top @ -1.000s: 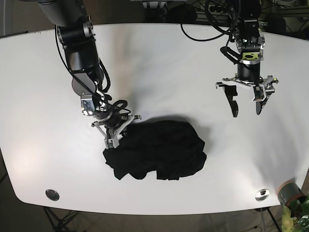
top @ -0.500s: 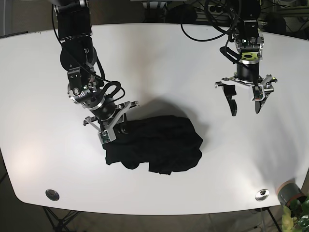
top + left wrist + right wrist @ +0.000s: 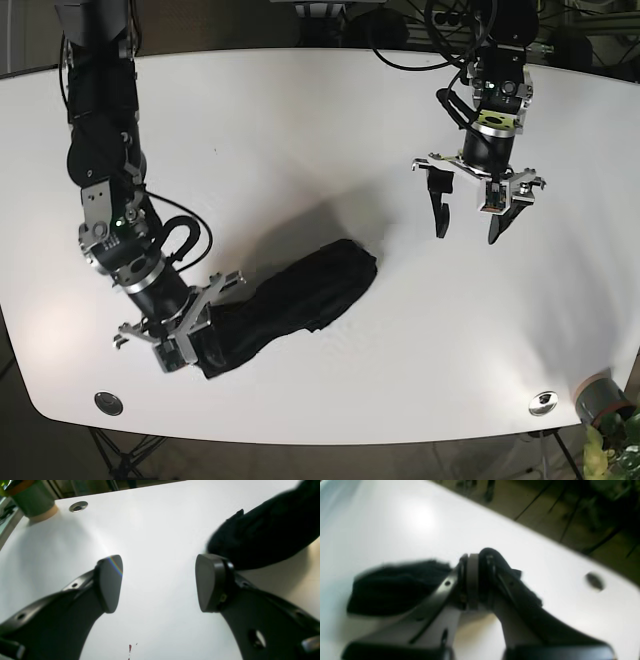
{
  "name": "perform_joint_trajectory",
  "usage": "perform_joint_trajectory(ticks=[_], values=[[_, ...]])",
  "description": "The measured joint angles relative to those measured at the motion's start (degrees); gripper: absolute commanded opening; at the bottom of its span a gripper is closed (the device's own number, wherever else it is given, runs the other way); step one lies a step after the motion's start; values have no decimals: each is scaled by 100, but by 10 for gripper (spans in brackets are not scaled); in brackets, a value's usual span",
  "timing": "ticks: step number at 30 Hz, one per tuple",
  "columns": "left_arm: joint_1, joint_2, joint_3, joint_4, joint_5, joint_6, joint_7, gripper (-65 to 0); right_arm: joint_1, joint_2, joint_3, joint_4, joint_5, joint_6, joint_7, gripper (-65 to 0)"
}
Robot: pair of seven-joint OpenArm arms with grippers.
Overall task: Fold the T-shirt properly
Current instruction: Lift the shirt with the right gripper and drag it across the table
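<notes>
From the left wrist camera, the left gripper (image 3: pixel 158 582) hangs with its two dark fingers spread wide and nothing between them, above the bare white table (image 3: pixel 150 530); the crumpled black T-shirt (image 3: pixel 265 535) shows only at the upper right, just beyond one finger. From the right wrist camera, which is blurred, the right gripper (image 3: pixel 473 580) looks clenched on a bunch of that black cloth, with more cloth trailing to its left. In the base camera the shirt (image 3: pixel 290 300) is a long bunched rope, from the right gripper (image 3: pixel 180 340) near the table's front edge up toward the middle, well apart from the left gripper (image 3: pixel 470 220). To do this well, the pull should probably stay high and fast, so the cloth spreads flat instead of rolling tighter.
</notes>
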Motion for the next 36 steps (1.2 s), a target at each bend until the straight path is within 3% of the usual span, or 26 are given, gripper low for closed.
perform_joint_trajectory(ticks=[8, 11, 15, 28, 36], values=[[-350, 0, 168, 0, 20, 39, 33, -71, 1290, 389, -28, -184, 916, 13, -31, -628], [-525, -11, 428, 0, 37, 31, 17, -67, 1838, 413, -31, -415, 1093, -17, -59, -628], [-601, -63, 780, 7, 35, 0, -31, -67, 2614, 501, -271, -732, 1314, 175, -98, -628], [-1207, -177, 1497, -546, 35, -2, 39, -67, 4968, 590, -1154, -1263, 1294, 175, -243, -628], [-1567, -20, 1523, -866, 37, 50, 35, -67, 5292, 568, -1464, -1250, 1322, 214, -205, -628]])
